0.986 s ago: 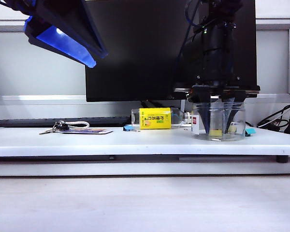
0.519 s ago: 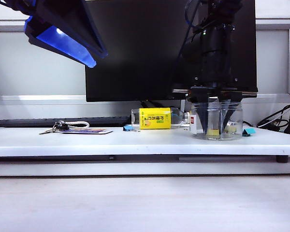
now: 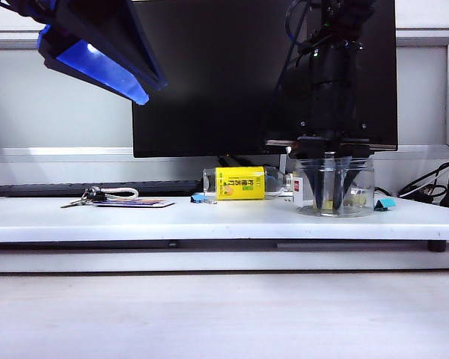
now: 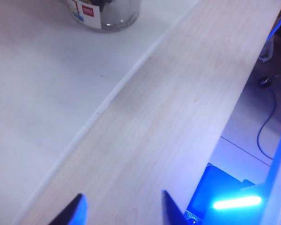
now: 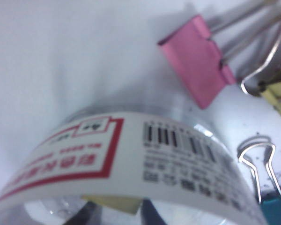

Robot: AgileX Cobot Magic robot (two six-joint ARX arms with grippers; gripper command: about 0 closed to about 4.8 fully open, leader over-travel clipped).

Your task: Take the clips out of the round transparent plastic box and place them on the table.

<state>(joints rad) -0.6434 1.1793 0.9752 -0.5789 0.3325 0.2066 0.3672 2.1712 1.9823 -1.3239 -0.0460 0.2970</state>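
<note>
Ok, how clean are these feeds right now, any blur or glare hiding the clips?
Exterior view: sharp; the right pincer reaches down into the round transparent plastic box, whose curved wall distorts the pale-yellow clip. Right wrist view: close and soft, the white label blocks most of the inside. Left wrist view: bluish glow, the left pincer slightly blurred.

The round transparent plastic box (image 3: 335, 187) stands on the table (image 3: 209, 217), right of centre; the right gripper (image 3: 334, 200) reaches down inside it among the clips (image 3: 328, 204); a bottle (image 3: 243, 183) lies just left of the box; keys (image 3: 97, 196) lie far left; the left gripper (image 4: 123, 208) hangs above, upper left.
</note>
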